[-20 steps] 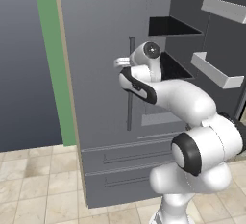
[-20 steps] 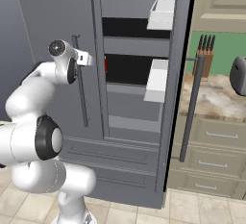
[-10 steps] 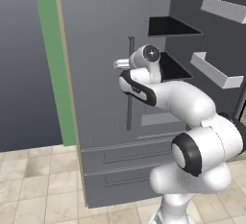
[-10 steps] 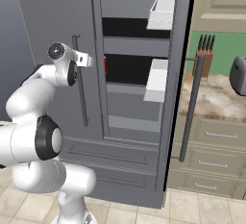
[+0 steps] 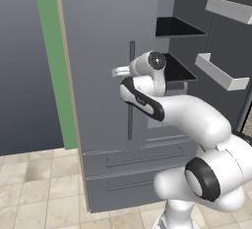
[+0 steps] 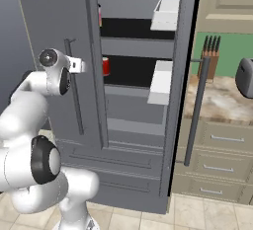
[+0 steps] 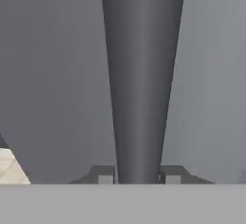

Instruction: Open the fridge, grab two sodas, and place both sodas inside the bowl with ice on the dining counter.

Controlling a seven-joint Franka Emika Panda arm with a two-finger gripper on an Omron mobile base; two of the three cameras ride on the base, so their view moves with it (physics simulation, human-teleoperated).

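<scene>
The grey fridge (image 5: 93, 75) has its right door swung open and its left door slightly open. My gripper (image 5: 129, 71) is at the left door's long vertical bar handle (image 5: 131, 95), about a third of the way down. In the hand view the handle (image 7: 141, 74) runs up between my two fingertips (image 7: 104, 176), and the gripper (image 7: 139, 176) is shut on it. A red can (image 6: 105, 66) stands on a black shelf inside. A pink bottle (image 6: 99, 16) peeks past the door edge on the shelf above. The bowl and the dining counter are out of view.
The open right door (image 6: 183, 76) carries white bins (image 6: 165, 14) and its own bar handle (image 6: 197, 110). Beyond it a cabinet counter (image 6: 222, 100) holds a knife block (image 6: 210, 58) and a toaster (image 6: 244, 78). Fridge drawers (image 5: 138, 174) sit below. A green strip (image 5: 54, 61) borders the fridge's left.
The jaws have closed onto the left door's handle. The arm has pulled back and the left door has swung a little open.
</scene>
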